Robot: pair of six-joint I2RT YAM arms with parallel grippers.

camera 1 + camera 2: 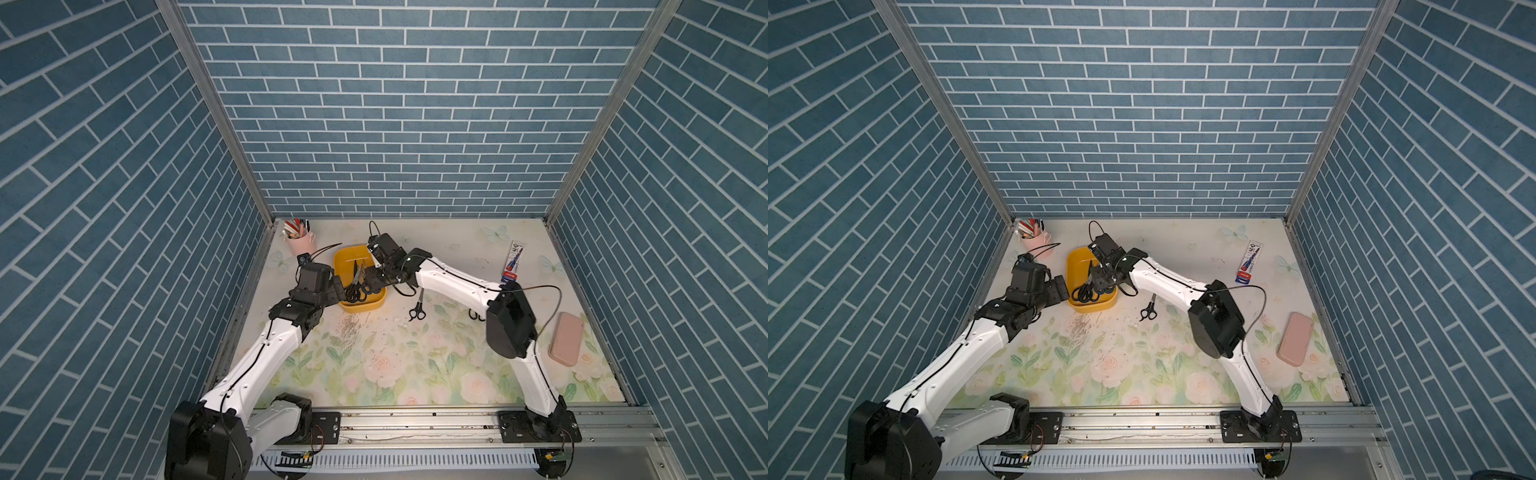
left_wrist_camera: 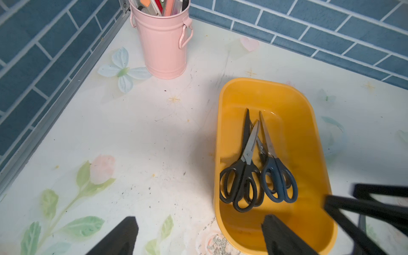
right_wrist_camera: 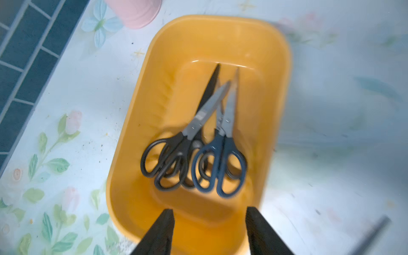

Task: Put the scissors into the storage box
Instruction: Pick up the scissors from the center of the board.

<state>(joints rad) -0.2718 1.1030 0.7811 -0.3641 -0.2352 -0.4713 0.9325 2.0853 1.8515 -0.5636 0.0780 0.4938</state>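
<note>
The yellow storage box (image 1: 347, 259) (image 1: 1077, 266) stands at the back left of the table. A pile of scissors lies in it, handles toward the arms: black-handled pairs (image 2: 240, 176) (image 3: 170, 159) and a dark blue-handled pair (image 2: 278, 176) (image 3: 220, 159). My right gripper (image 3: 210, 209) (image 1: 372, 282) hangs open over the box's near end with nothing between its fingers. At the box's left rim my left gripper (image 2: 201, 218) (image 1: 338, 291) is wide open and empty, one finger inside, one outside. Another black-handled pair (image 1: 417, 309) (image 1: 1148, 309) lies on the table right of the box. Black loops (image 1: 476, 316) show beside the right arm.
A pink pen cup (image 1: 300, 243) (image 2: 163, 44) stands in the back left corner, close to the box. A red-white-and-blue packet (image 1: 514, 262) lies at the back right, a pink case (image 1: 566, 338) at the right edge. Brick walls close in three sides.
</note>
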